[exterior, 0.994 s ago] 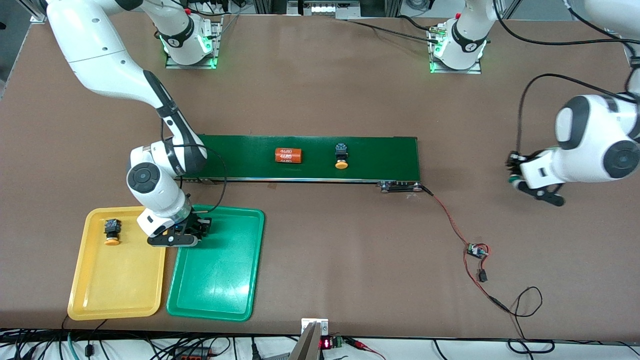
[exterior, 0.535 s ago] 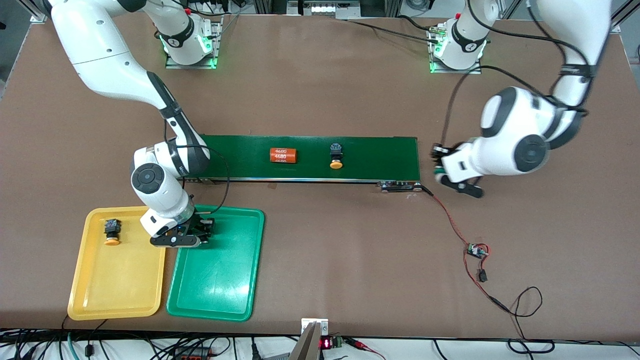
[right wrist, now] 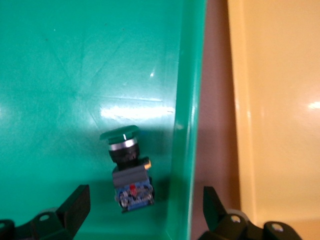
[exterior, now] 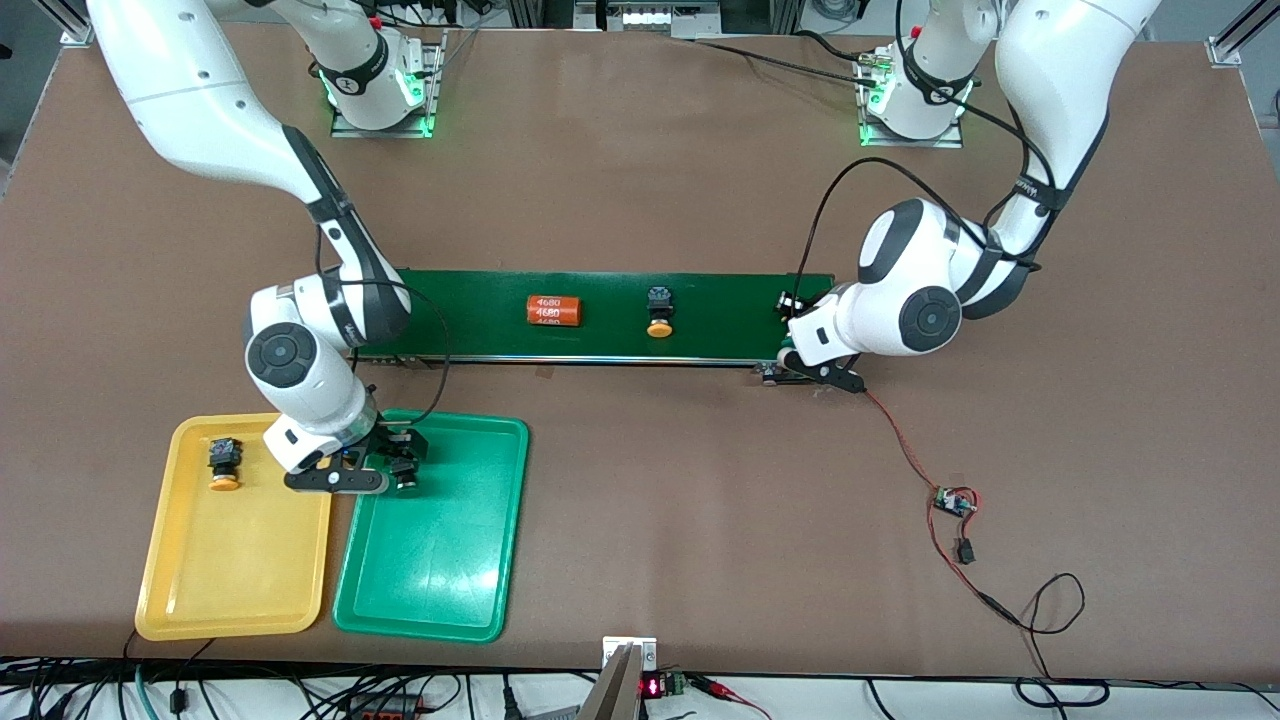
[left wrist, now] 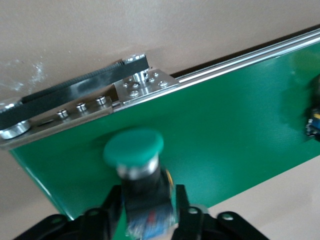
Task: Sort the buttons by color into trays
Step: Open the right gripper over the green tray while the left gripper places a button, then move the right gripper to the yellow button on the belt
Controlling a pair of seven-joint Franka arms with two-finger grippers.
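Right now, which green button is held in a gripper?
The green button over the belt's end, between the left gripper's fingers; the other lies in the green tray.

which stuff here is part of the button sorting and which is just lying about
Part of the job:
- yellow plastic tray, holding a yellow-capped push-button
- green plastic tray, with a green-capped push-button under the open right gripper
- yellow-capped button on the dark-green conveyor belt
- green-capped button between the left gripper's fingers

Lying about:
- orange cylinder marked 4680
- small circuit board with red wires
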